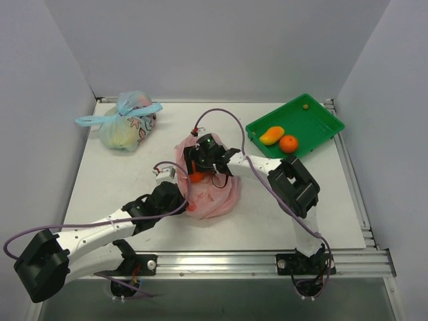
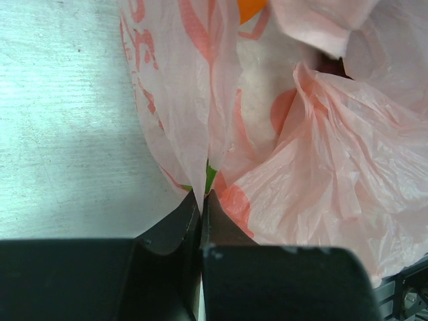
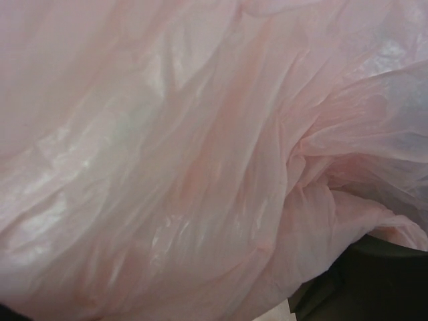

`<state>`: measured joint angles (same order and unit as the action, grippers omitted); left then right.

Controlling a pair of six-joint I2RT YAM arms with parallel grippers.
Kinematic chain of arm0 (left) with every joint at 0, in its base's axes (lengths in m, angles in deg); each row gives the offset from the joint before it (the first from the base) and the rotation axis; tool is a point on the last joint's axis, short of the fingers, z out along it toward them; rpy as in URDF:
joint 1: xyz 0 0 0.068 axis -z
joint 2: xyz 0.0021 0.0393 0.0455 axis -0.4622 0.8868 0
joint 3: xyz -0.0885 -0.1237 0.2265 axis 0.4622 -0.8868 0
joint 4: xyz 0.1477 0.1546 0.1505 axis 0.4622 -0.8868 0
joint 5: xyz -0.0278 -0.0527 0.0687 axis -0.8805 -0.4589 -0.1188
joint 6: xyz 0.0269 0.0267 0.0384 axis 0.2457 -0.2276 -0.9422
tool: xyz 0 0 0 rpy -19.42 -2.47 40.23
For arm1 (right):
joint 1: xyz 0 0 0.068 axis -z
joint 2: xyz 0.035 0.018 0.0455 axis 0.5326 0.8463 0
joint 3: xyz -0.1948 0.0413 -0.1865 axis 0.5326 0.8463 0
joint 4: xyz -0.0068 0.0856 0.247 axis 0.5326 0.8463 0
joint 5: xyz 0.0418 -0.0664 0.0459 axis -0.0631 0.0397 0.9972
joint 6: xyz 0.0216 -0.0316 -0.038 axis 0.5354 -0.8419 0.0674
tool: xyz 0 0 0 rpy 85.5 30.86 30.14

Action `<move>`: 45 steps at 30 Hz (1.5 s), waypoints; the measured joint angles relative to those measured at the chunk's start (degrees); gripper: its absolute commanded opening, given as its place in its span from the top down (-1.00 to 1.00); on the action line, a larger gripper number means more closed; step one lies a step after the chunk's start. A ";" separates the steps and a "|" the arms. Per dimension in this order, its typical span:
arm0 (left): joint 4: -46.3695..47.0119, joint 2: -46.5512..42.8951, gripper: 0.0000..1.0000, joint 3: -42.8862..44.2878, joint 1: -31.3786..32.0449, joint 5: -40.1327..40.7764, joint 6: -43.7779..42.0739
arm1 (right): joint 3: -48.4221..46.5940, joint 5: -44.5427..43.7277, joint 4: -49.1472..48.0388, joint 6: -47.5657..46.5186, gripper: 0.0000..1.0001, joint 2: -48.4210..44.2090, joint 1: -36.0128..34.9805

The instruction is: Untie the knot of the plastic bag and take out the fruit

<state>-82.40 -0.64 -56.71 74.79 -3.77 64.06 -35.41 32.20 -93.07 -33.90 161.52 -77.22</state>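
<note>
The pink plastic bag point(image 1: 217, 194) lies crumpled at the table's middle, with its mouth facing up. No knot shows on it. An orange fruit point(image 1: 196, 177) sits in the opening and also shows in the left wrist view point(image 2: 253, 8). My left gripper point(image 1: 179, 198) is shut on a thin fold of the bag's edge point(image 2: 200, 134). My right gripper point(image 1: 204, 160) is down in the bag's far side. Its wrist view is filled with pink film point(image 3: 200, 167), which hides the fingers. A mango point(image 1: 271, 135) and an orange point(image 1: 288, 143) lie in the green tray point(image 1: 314, 117).
A blue-tied bag point(image 1: 127, 124) with pastel contents sits at the back left. The green tray is at the back right by the table edge. Purple cables loop over both arms. White walls enclose the table on three sides.
</note>
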 measured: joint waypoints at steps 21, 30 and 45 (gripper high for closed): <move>-2.51 2.47 0.85 1.29 -0.13 2.80 -0.68 | 16.81 -0.90 3.21 -4.11 0.55 -24.48 -2.12; -1.57 2.93 0.86 0.90 -0.15 2.03 -0.74 | 16.72 -7.74 3.19 -6.75 0.56 -33.99 12.52; 1.84 2.86 0.85 -2.16 -0.20 -0.66 -0.72 | -0.42 -16.72 3.96 1.42 0.39 -14.16 46.07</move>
<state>-80.56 2.22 -58.88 74.60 -4.43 63.34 -35.82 15.48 -89.11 -32.48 147.36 -31.15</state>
